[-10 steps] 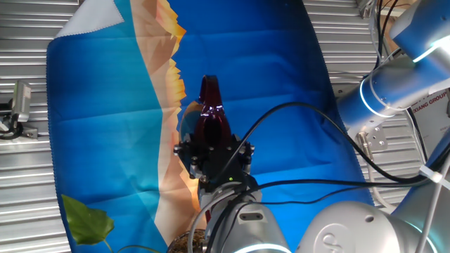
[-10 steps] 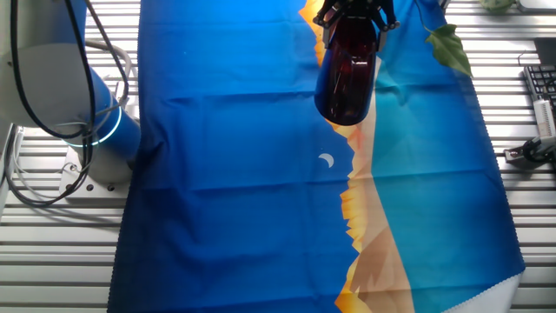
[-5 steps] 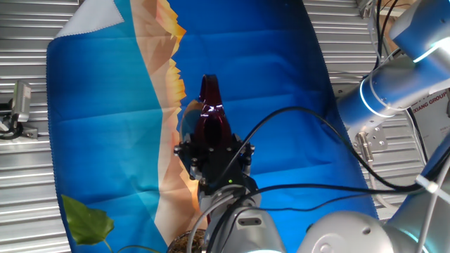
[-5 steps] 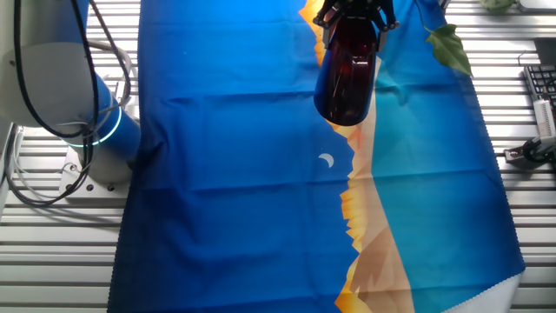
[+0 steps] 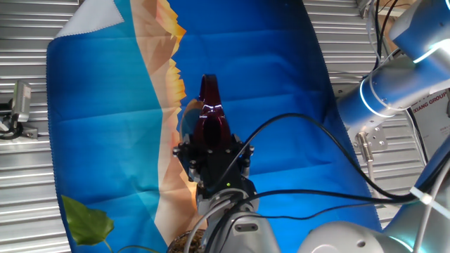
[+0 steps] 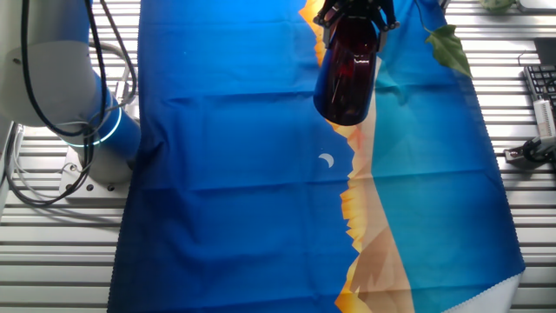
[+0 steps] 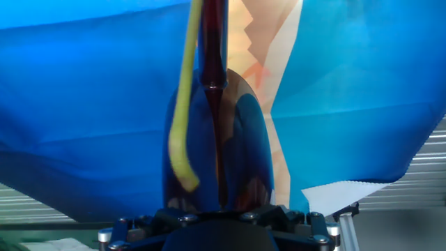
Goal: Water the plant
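My gripper (image 5: pixel 213 156) is shut on the dark red watering vessel (image 5: pixel 209 116) and holds it above the blue cloth (image 5: pixel 267 77). The vessel's spout points away from the arm. In the other fixed view the vessel (image 6: pixel 347 74) hangs below the gripper (image 6: pixel 354 12) at the top edge. In the hand view the vessel (image 7: pixel 217 139) fills the middle, with a blurred yellow-green curved strip (image 7: pixel 182 104) in front of it; the fingers are hidden. One green leaf of the plant (image 5: pixel 86 221) lies at the lower left. The pot's brown soil (image 5: pixel 184 242) peeks out at the bottom edge, beside the arm.
The cloth has an orange and beige band (image 5: pixel 158 63) and covers a slatted metal table (image 5: pixel 28 183). The arm's base (image 6: pixel 82 113) stands at the cloth's edge. Black cables (image 5: pixel 309 126) loop over the cloth. A small metal device (image 5: pixel 17 105) sits at the left.
The gripper and the vessel have stayed in place. The arm's white links have shifted, and the black cable loop has sagged a little lower over the cloth.
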You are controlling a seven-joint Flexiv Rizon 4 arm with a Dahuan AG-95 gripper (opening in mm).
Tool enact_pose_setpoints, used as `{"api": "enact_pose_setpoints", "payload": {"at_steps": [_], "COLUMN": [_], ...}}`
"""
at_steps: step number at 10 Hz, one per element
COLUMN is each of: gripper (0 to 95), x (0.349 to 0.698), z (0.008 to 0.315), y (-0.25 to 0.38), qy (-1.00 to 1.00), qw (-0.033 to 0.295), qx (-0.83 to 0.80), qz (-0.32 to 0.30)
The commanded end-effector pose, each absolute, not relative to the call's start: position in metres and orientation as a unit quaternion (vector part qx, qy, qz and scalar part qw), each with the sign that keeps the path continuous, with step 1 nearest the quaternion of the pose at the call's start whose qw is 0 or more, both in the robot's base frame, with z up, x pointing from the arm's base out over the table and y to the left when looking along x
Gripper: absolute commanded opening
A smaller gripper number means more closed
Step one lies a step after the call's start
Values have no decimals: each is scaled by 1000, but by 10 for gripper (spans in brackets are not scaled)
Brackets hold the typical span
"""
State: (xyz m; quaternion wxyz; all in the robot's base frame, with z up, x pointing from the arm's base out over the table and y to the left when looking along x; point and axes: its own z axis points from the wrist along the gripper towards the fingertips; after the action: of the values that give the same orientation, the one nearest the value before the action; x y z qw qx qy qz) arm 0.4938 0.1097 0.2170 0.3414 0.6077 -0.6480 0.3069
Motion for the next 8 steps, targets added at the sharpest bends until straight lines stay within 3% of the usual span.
{"api": "enact_pose_setpoints", "payload": {"at_steps": [1,8], "gripper": [0,0], "x": [494,499], "z": [217,217], "y": [110,113], "qy": [-648,-643], "qw": [345,362], "qx": [606,601], "qz": [306,308]}}
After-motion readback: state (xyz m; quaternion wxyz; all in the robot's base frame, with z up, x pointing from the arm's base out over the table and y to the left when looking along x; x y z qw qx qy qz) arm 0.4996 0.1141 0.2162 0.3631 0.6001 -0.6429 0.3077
